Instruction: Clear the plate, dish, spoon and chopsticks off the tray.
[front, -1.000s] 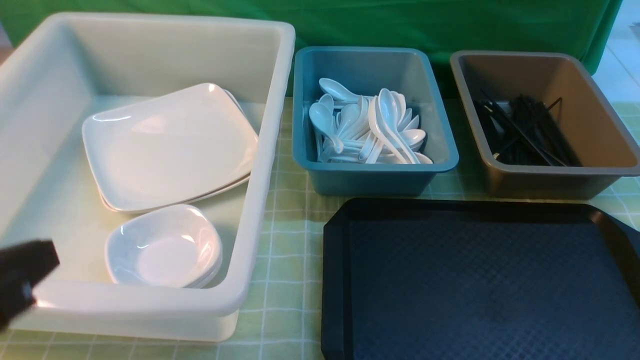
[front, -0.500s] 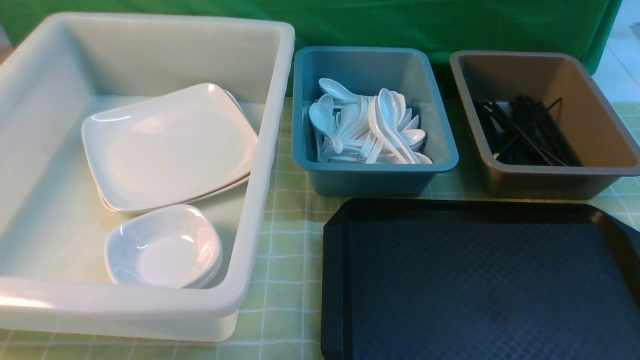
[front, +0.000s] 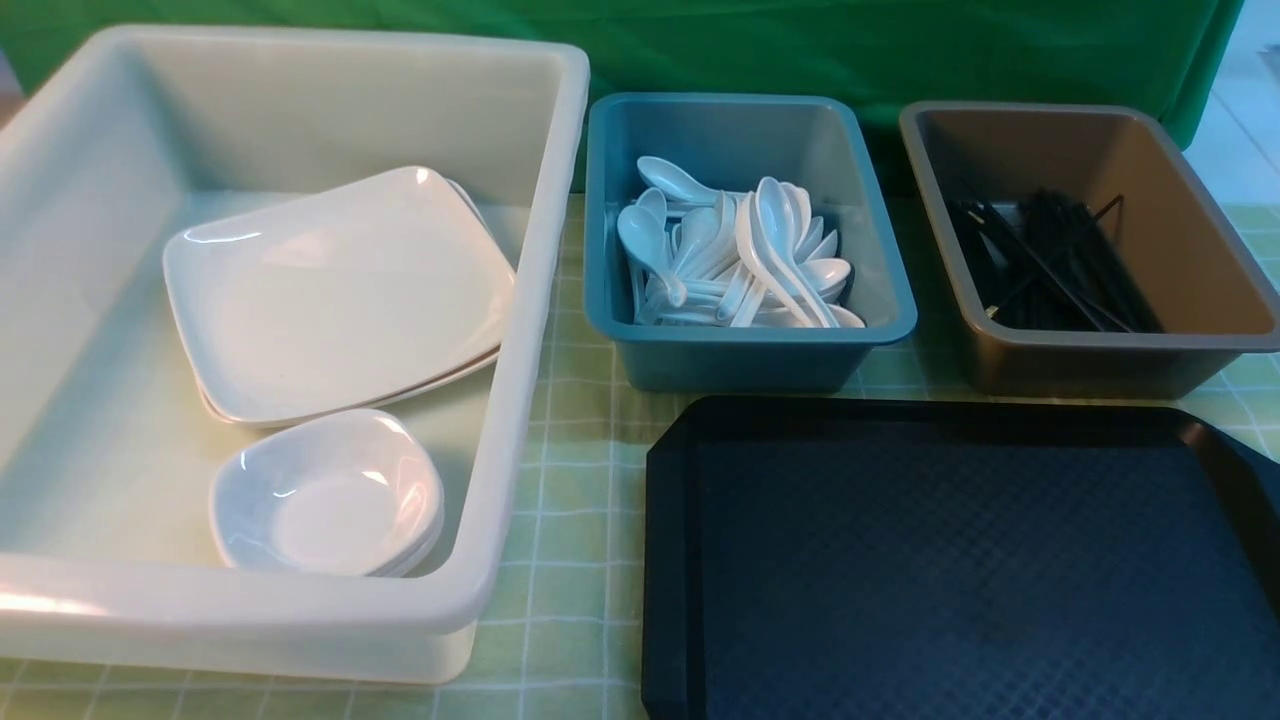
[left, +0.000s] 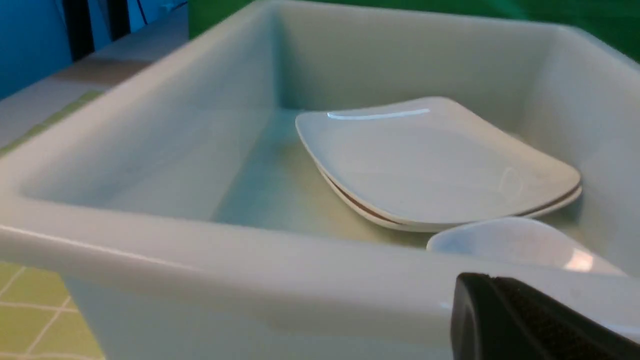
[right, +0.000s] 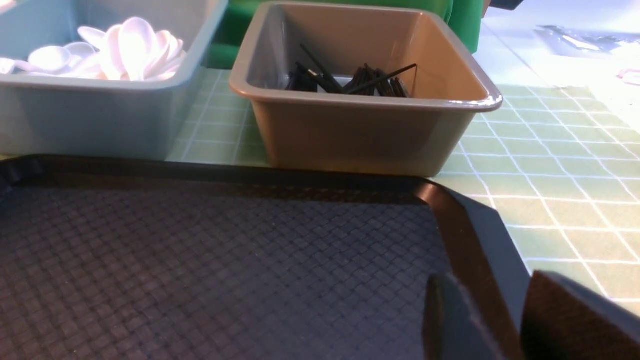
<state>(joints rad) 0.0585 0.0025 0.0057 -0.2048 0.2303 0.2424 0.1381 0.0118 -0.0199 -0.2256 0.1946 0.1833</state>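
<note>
Nearest, at 5 o'clock: tray (front: 960, 560) bare, so clearing looks finished. Farther out: plate (front: 340, 290) and small dish (front: 325, 495) in white tub (front: 520, 300) at 10 o'clock, spoon pile (front: 735, 255) in blue tub (front: 750, 360) at 12, chopsticks (front: 1045, 260) in brown tub (front: 1090, 360) at 1. Left gripper (left: 530, 325) shut and empty beside white tub's near rim; right gripper (right: 500, 320) parted a little over tray's corner, holding nothing.

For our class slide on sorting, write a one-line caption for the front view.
Empty black tray beside tubs holding plates, spoons and chopsticks.
</note>
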